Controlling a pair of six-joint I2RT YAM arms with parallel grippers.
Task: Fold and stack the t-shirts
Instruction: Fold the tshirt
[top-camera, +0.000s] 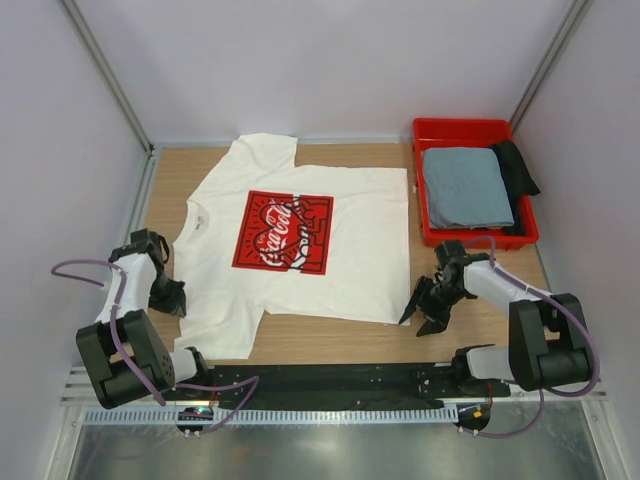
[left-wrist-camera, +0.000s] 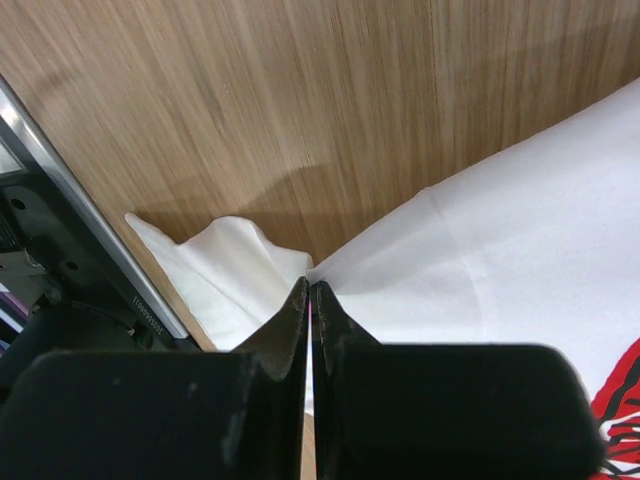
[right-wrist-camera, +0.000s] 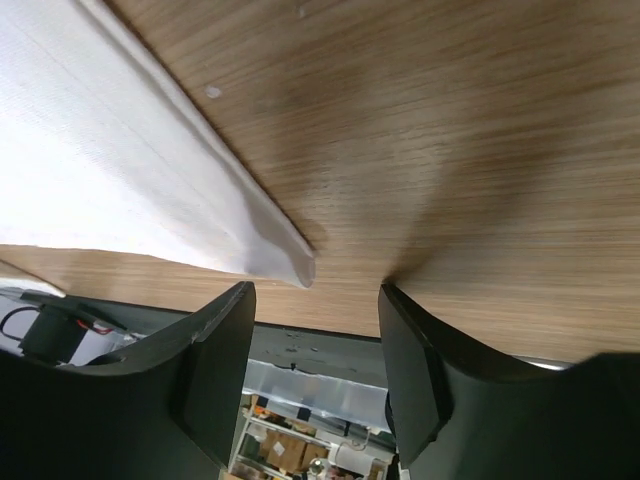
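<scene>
Top external view: the white t-shirt (top-camera: 360, 230) is seen spread flat on the counter (top-camera: 500, 300), while the grey-blue t-shirt (top-camera: 465, 187) is laid folded in the red bin (top-camera: 432, 130). The left pincer (top-camera: 172, 298) is clamped on the white shirt's edge by the near sleeve. The right pincer (top-camera: 428, 308) is held open just beside the near hem corner, which is not gripped.

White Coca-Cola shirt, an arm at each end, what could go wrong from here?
1. The right gripper is open and the hem corner lies just ahead of its jaws; closing here might miss it.
2. The left gripper pinches only a thin edge of the white shirt; that could slip on lifting.
3. Pulling with one side ungripped may skew the shirt.
</scene>
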